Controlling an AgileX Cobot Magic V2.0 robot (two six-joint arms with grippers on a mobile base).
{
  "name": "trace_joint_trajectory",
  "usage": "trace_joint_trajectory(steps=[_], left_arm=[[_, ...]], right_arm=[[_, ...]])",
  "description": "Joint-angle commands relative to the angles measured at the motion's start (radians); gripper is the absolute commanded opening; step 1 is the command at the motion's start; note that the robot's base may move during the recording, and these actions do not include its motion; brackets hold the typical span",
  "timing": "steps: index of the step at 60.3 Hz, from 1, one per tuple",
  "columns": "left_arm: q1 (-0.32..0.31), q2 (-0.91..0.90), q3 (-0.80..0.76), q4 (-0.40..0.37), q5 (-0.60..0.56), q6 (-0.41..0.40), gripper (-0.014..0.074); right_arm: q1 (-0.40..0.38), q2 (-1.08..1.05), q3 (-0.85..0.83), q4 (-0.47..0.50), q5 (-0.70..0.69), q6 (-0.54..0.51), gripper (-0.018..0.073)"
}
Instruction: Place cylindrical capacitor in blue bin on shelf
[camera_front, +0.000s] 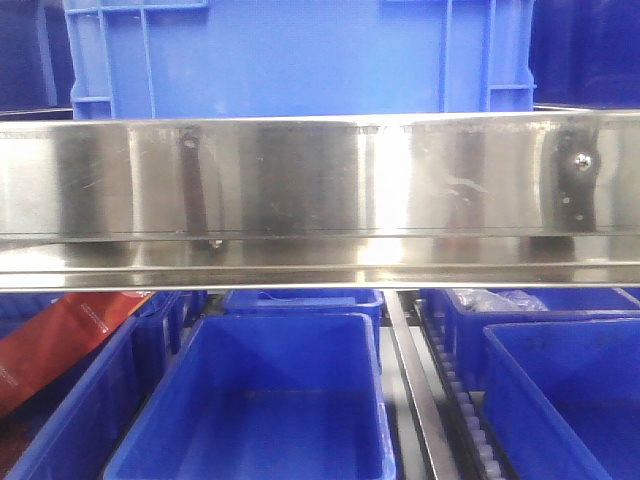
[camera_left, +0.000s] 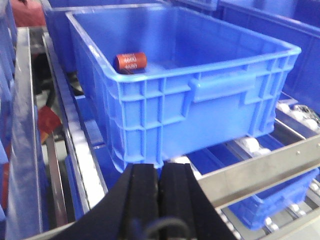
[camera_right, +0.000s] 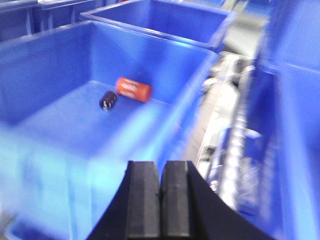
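Note:
An orange cylindrical capacitor (camera_left: 130, 62) lies on its side inside a blue bin (camera_left: 200, 95) on the steel shelf (camera_front: 320, 190). In the right wrist view the same orange capacitor (camera_right: 133, 89) lies next to a small black cylinder (camera_right: 108, 99) on the floor of the blue bin (camera_right: 60, 150). My left gripper (camera_left: 160, 172) is shut and empty, just in front of the bin's near corner. My right gripper (camera_right: 161, 170) is shut and empty, above the bin's near rim. Neither gripper shows in the front view.
The shelf's broad steel rail crosses the front view. A large blue crate (camera_front: 300, 55) stands on the tier above. Several blue bins (camera_front: 255, 400) sit on white roller tracks (camera_front: 470, 420) below. A red packet (camera_front: 60, 335) lies at the left. A steel front rail (camera_left: 260, 172) runs beside my left gripper.

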Motion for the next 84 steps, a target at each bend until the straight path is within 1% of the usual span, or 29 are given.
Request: trace_joint_trajectory(steps=[1, 11, 17, 22, 69, 72, 76, 80, 84], left_arm=[[0.006, -0.004, 0.0, 0.015, -0.032, -0.006, -0.0111], [0.006, -0.004, 0.0, 0.059, -0.032, -0.006, -0.0111], [0.006, -0.004, 0.0, 0.074, -0.032, -0.006, -0.0111], [0.006, -0.004, 0.0, 0.076, -0.032, -0.006, -0.0111], [0.006, -0.011, 0.014, 0.084, -0.041, -0.006, -0.0111], [0.006, -0.024, 0.038, 0.105, -0.061, -0.006, -0.0111], [0.025, -0.057, 0.09, 0.157, -0.111, -0.006, -0.0111], [0.066, -0.108, 0.167, 0.155, -0.175, -0.006, -0.0111], [0.11, -0.172, 0.264, 0.155, -0.263, -0.006, -0.0111]], right_arm=[[-0.006, -0.114, 0.129, -0.024, -0.094, -0.001, -0.0154], [-0.006, -0.297, 0.352, -0.026, -0.216, -0.001, -0.0154], [-0.006, -0.379, 0.446, -0.026, -0.269, -0.001, -0.0154], [-0.006, -0.417, 0.49, -0.026, -0.282, -0.001, -0.0154], [-0.006, -0.434, 0.499, -0.026, -0.285, -0.001, -0.0154], [-0.006, -0.434, 0.499, -0.026, -0.285, -0.001, -0.0154], [-0.006, -0.434, 0.499, -0.026, -0.283, -0.001, -0.0154], [-0.006, -0.434, 0.499, -0.026, -0.283, -0.001, -0.0154], [-0.006, -0.434, 0.499, -0.026, -0.283, -0.001, -0.0154]])
